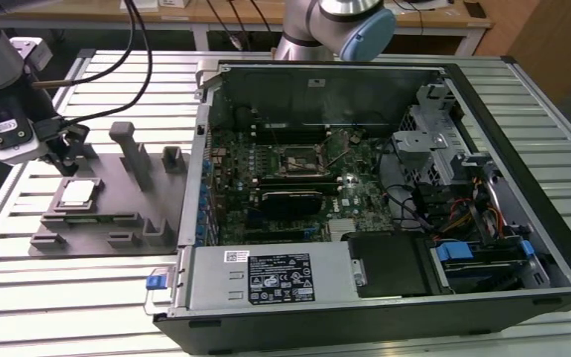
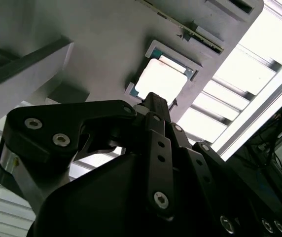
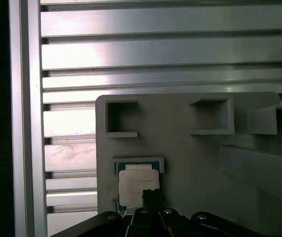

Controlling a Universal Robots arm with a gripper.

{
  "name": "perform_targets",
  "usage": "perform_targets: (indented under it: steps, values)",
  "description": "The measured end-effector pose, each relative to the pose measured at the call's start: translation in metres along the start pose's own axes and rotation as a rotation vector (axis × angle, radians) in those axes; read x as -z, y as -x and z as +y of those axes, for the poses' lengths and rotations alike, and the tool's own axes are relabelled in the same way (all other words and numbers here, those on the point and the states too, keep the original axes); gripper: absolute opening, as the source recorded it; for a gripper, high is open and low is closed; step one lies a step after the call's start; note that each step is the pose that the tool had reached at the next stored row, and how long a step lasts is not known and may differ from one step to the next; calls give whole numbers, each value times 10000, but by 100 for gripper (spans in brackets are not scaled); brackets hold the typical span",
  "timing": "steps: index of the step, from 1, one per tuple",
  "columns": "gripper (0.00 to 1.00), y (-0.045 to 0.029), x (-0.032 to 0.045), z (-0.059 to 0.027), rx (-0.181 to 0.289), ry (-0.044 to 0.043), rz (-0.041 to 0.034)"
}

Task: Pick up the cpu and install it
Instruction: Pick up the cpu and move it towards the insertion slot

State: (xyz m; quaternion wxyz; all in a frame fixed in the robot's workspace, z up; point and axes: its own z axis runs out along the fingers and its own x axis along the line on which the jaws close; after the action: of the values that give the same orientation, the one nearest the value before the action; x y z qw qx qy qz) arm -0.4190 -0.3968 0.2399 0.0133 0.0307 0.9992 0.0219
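The black linkage gripper point(image 2: 153, 98) has its fingers drawn together to a narrow point and holds nothing. In both wrist views the point stands over one edge of the cpu point(image 3: 138, 185), a small flat square chip with a silvery metal top and a darker blue-green rim. Whether they touch cannot be told.

The cpu lies flat in a square recess of the large grey plastic fixture point(image 1: 107, 207) with upright blocks. In the exterior view the recess is at about six o'clock from the gripper, just beside it. The fixture rests on the slatted aluminium table point(image 1: 68, 297).

The open black computer case point(image 1: 535, 175) lies at three o'clock from the fixture. Its dark square socket frame point(image 1: 299, 158) sits mid-board, well apart from the cpu.

Step in hand, as judged: approach for pickup; the cpu is not yet lifted. A grasp calls for jaws spread wider than the chip, squared to opposite edges, and a level descent without scraping the recess walls.
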Motion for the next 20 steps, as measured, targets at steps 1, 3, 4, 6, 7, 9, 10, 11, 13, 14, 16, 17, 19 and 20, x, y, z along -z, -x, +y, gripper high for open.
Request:
perform_targets:
  steps: [1, 3, 4, 6, 7, 9, 10, 11, 13, 14, 16, 17, 19, 20]
  values:
    - [11, -1, -13, -4, 33, 1, 1]
    - [11, -5, -42, -12, 105, 2, 5]
    - [11, -7, -56, -15, 136, 3, 6]
    - [11, -16, -80, -18, 181, 4, 9]
    - [11, -25, -91, -19, 194, 3, 11]
    - [11, -40, -118, -21, 214, 6, 8]
    - [11, -46, -131, -22, 223, 6, 9]
    - [11, -51, -146, -24, 232, 6, 11]
    - [11, -59, -177, -27, 249, 6, 11]
    - [11, -62, -195, -28, 261, 6, 12]
    - [11, -64, -231, -30, 286, 8, 12]
    - [11, -66, -248, -31, 297, 7, 13]
    - [11, -71, -278, -32, 313, 7, 15]
    - [11, -76, -290, -33, 318, 7, 16]
